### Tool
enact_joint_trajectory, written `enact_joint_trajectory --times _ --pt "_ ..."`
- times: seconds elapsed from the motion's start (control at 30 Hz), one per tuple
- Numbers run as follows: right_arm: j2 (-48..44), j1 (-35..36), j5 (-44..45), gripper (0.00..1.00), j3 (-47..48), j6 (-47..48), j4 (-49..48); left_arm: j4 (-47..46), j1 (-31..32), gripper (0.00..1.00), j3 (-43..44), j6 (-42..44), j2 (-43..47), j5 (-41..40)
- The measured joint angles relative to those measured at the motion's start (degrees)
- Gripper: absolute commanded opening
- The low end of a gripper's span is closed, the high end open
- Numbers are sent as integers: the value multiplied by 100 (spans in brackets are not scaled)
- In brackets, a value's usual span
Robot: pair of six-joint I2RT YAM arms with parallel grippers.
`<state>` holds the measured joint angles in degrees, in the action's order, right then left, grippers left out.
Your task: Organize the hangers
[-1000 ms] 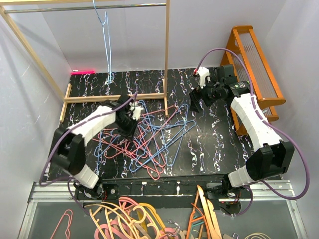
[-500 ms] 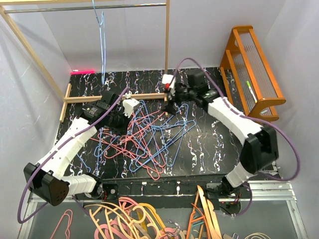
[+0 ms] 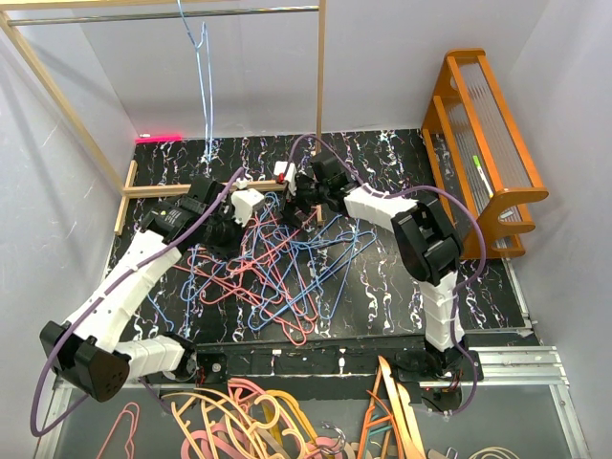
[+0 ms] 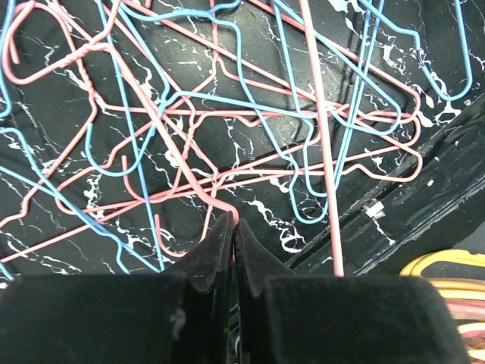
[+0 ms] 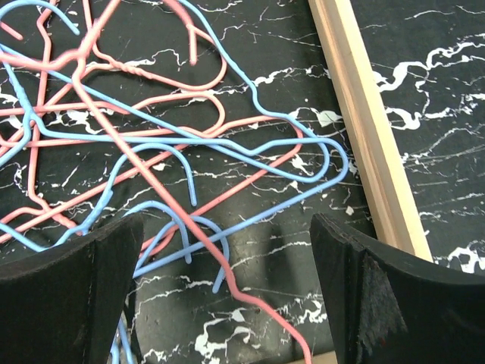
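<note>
The left gripper (image 4: 231, 226) is clenched on a pink hanger (image 4: 214, 205); the right gripper (image 5: 227, 265) is released above the hangers (image 3: 277, 263), beside a wooden rail (image 5: 364, 129).

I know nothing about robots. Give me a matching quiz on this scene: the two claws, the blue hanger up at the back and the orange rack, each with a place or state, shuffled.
Things:
1. left gripper
2. right gripper
3. light blue hanger at the back
4. orange rack

Places or states:
A. stands at the right, on the table
B. open above the pile of hangers
C. hangs from the rail
D. shut on a pink hanger

Pairs: 1-D, 2-B, 3-C, 4-A.
</note>
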<state>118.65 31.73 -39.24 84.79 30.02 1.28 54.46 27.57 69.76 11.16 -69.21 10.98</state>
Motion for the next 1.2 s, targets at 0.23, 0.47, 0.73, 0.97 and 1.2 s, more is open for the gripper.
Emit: enact_joint_trajectory --times 0.23,0.47,0.73,0.97,1.2 --pt "188 116 -107 94 278 162 68 -111 0 0 0 66 168 -225" --pt "444 234 -92 94 433 337 72 -221 0 0 269 74 85 -293" --pt "903 450 39 79 553 332 55 -345 0 0 361 61 57 -306" --pt "1147 553 232 53 750 278 -63 -352 0 0 417 39 17 -323" --pt "1370 555 337 21 918 361 -68 -352 0 0 391 -31 20 -407"
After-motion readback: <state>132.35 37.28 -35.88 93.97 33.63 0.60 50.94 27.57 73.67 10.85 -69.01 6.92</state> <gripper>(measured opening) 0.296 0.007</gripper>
